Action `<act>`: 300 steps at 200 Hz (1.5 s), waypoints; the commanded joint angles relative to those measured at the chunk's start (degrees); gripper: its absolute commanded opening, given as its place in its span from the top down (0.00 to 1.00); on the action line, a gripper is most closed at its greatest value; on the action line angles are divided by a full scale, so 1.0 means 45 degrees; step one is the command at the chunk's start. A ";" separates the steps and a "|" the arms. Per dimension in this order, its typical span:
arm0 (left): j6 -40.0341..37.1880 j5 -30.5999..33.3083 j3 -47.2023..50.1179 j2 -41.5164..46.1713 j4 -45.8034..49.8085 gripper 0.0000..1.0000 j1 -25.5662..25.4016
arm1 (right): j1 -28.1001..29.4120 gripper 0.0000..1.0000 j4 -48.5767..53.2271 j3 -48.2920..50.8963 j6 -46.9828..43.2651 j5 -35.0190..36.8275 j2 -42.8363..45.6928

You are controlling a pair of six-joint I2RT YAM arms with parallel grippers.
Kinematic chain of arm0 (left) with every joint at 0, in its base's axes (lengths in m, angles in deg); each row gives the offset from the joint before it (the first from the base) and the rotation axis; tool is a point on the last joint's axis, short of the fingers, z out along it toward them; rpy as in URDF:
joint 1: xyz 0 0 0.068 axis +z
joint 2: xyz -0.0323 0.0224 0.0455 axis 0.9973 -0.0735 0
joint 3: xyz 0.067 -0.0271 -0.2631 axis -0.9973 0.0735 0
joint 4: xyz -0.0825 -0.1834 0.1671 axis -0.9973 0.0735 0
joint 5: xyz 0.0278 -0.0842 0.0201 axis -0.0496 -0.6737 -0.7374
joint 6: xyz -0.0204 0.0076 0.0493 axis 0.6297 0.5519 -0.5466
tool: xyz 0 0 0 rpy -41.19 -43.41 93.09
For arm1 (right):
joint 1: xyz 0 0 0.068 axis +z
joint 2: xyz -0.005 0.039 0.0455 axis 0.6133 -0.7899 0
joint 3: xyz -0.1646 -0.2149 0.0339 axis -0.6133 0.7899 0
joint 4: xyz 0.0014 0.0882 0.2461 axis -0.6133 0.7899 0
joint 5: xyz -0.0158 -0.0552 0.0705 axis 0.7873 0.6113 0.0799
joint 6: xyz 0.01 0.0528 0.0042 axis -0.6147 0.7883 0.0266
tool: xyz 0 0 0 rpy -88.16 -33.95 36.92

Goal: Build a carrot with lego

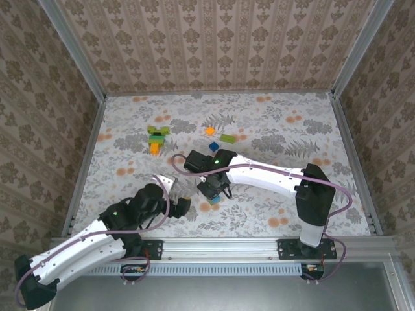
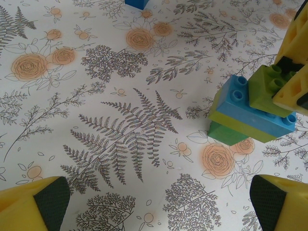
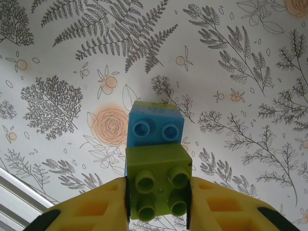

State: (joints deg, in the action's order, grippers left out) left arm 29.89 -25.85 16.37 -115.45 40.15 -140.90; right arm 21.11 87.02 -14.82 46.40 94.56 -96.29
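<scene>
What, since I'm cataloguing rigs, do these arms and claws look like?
Both the left arm and right arm have white shells, black joints, a green light and a looping mauve cable. The left claw and right claw have yellow fingers with dark pads.

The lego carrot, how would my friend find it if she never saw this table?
On the flowery table, look at the far left part, beyond both arms. The carrot lies there: a green crossbar with an orange tip pointing toward the arms. The loose bricks to its right are single pieces; it is lime, dark green and orange joined.
</scene>
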 commanded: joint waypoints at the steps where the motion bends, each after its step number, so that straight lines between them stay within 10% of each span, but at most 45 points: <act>1: -0.0186 0.0044 0.0096 0.0102 -0.0102 0.01 -0.0079 | 0.0125 0.69 0.0674 0.0336 0.1021 -0.0202 -0.1027; 300: -0.0228 -0.0125 0.0181 0.0377 -0.0168 0.01 -0.0091 | 0.0653 0.70 -0.0038 0.2479 0.2079 -0.0896 -0.4230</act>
State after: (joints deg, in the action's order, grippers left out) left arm 29.87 -26.11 16.47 -114.32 40.10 -140.90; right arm 23.95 87.57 -15.58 55.14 100.48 -99.88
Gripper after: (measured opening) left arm 0.991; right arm 0.305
